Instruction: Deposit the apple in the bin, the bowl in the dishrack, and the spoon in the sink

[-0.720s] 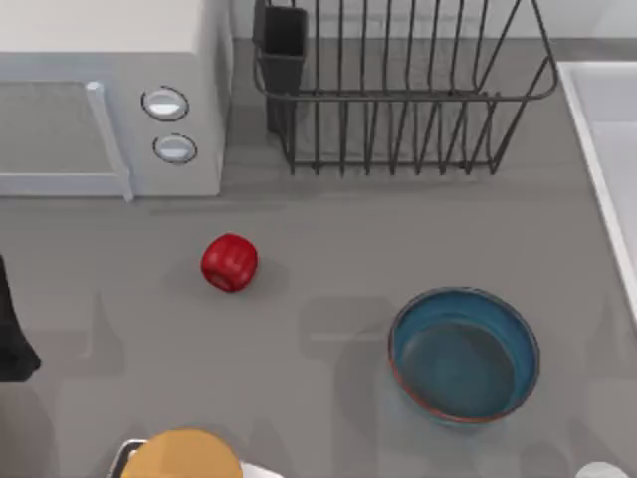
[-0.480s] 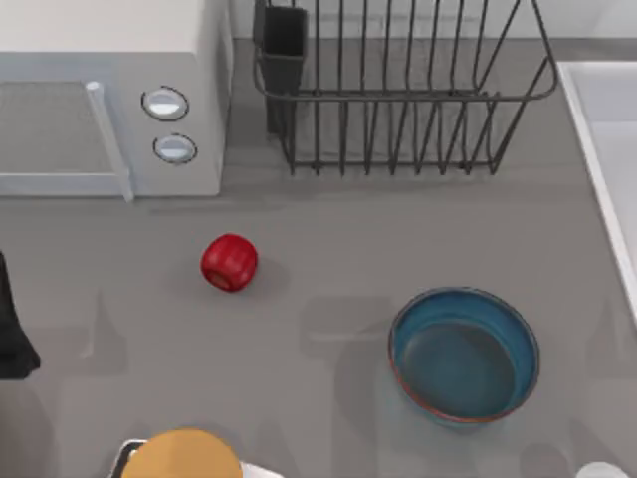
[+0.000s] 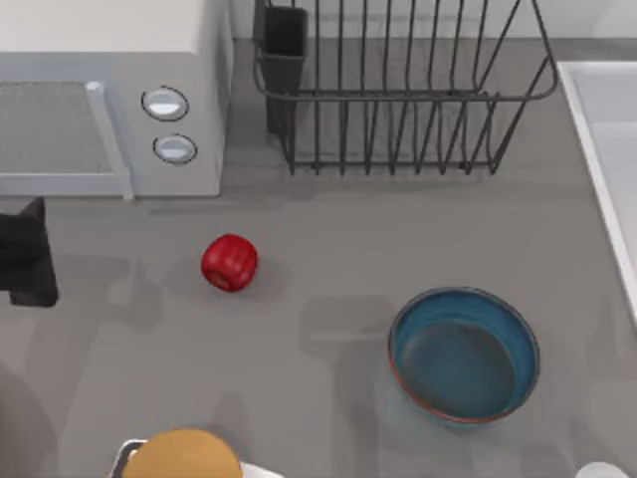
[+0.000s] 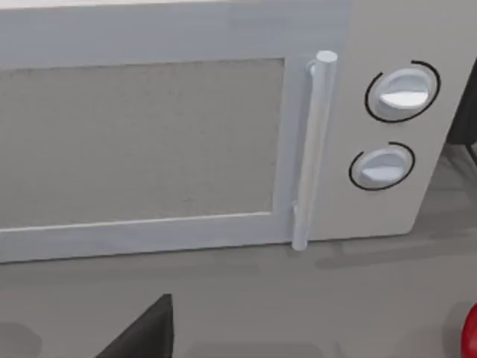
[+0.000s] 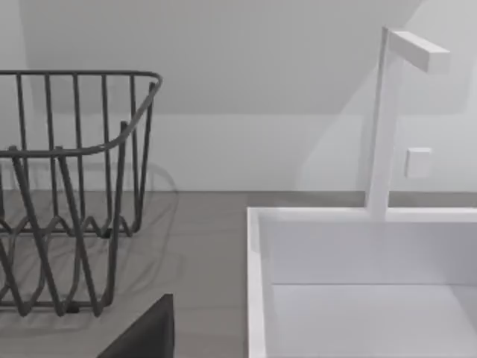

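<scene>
1. Top view: your left end effector (image 3: pixel 28 251) sits at the table's (image 3: pixel 328 249) 9 o'clock edge, just in front of the microwave (image 3: pixel 109 95). A moment ago only a dark sliver of that arm showed lower on the same edge; it has since swung up and inward, toward the apple (image 3: pixel 229 262). Whether its fingers are apart or together you cannot tell from here.
2. The apple rests on the table, left of centre and apart from the end effector. The bowl (image 3: pixel 464 356) stands upright toward 4 o'clock. The dishrack (image 3: pixel 398 90) sits at 12 o'clock and the sink (image 3: pixel 597 119) runs along the 3 o'clock edge. None of them has moved.
3. An orange-yellow round thing (image 3: pixel 181 456) lies at 7 o'clock; leave it alone.
4. Left wrist view: the microwave door and its two knobs face the camera, and a red sliver of the apple (image 4: pixel 470 332) shows at one edge. The arm appears to be lining up on the apple, so judge this as the start of the first deposit; nothing is gripped yet.
5. Right wrist view: the dishrack (image 5: pixel 67 186) and the sink (image 5: pixel 358 276) with its tap (image 5: pixel 395 112) lie ahead. The right arm looks parked.
</scene>
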Available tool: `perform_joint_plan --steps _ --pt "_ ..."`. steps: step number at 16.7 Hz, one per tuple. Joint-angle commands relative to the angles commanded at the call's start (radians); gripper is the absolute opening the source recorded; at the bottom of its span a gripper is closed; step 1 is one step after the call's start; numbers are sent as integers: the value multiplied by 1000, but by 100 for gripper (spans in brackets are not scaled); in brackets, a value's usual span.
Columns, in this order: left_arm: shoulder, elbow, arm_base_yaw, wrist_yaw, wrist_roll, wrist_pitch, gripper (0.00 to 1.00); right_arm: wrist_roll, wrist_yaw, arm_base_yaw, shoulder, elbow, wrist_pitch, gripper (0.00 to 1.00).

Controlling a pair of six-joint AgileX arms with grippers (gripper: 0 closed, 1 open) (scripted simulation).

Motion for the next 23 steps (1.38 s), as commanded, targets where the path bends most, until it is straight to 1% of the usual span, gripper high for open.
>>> perform_joint_plan --steps 8,11,13,17,23 --pt "927 693 -206 -32 -40 -450 100 0 0 0 0 0 0 100" --pt "1215 907 -271 -39 -55 -596 100 0 0 0 0 0 0 100" --pt "1359 1017 -306 -42 -64 -675 100 0 0 0 0 0 0 100" --pt "1521 1143 -349 -43 -75 -772 100 0 0 0 0 0 0 100" --pt "1537 1153 -349 -42 -76 -780 100 0 0 0 0 0 0 100"
